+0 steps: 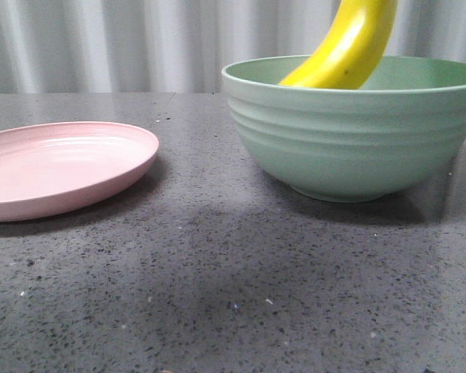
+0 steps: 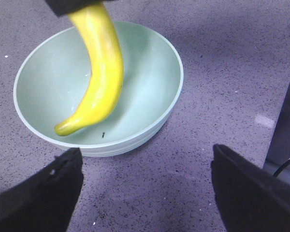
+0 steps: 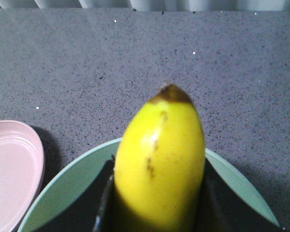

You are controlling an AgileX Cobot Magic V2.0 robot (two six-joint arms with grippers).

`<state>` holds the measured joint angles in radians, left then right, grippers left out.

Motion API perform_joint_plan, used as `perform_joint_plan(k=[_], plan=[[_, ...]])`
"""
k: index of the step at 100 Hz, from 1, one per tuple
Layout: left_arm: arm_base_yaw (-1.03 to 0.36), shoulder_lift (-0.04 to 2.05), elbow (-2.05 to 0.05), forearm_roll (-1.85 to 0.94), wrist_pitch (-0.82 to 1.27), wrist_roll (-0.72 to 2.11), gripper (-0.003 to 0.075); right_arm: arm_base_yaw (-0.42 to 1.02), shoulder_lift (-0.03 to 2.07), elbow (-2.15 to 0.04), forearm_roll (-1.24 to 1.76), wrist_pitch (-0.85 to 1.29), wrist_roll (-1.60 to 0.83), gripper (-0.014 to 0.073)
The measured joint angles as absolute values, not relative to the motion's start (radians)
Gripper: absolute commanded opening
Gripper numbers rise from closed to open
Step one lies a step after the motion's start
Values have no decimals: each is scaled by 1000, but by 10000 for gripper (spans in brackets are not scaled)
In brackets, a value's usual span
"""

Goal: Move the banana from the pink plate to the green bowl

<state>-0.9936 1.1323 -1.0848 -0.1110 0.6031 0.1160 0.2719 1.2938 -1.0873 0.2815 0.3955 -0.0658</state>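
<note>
A: Status on the banana (image 1: 351,48)?

B: Off the pink plate (image 1: 58,167), which sits bare on the desk (image 1: 217,295), well left of the green bowl (image 1: 357,140). Right gripper (image 3: 157,212) is clenched on the banana's upper end, jaws on both flanks per the right wrist view.

A: Orientation?

B: Long axis steep, leaning. Lower tip dips below the bowl rim toward the near-left wall. Left wrist view shows that tip low inside the bowl; can't tell if it touches the floor.

A: Left arm?

B: Left gripper (image 2: 147,188) is released, jaws spread wide, holding nothing. It hovers just beside the bowl, looking down into it.

A: So what does the release turn on?

B: Banana hangs at a tilt from the right jaws with the bowl directly beneath. My read: lower a bit more, then let go, otherwise it could tip against the rim.
</note>
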Motion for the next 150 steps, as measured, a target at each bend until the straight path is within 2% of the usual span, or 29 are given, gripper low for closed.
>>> perform_joint_plan(k=[10,20,62,93,98,105,110,122,125,150], plan=[[-994,1132,-1085,-111,603,116,514,272,1314,-1087,279,397,-66,282],[-994,1132,-1085,-111,603,116,514,272,1316,-1087,279,397,-66,375],[-994,1132,-1085,-111,589,116,514,272,1308,-1087,229,383,-66,379],[-994,1132,-1085,-124,582,116,512,272,1183,-1087,103,329,-66,379],[-994,1132,-1085,-134,582,116,497,272,1157,-1087,99,344,-66,368],[-994,1132,-1085,-144,581,116,414,272,1121,-1087,95,388,-67,313],[-994,1132,-1085,-153,581,114,309,272,1096,-1087,95,429,-67,239],[-994,1130,-1085,-169,581,100,-25,272,1039,-1087,93,552,-67,-21],[-994,1125,-1085,-171,581,98,-17,272,1026,-1087,93,581,-67,-73],[-994,1043,-1027,-174,578,96,-20,272,885,-998,92,675,-67,-64]])
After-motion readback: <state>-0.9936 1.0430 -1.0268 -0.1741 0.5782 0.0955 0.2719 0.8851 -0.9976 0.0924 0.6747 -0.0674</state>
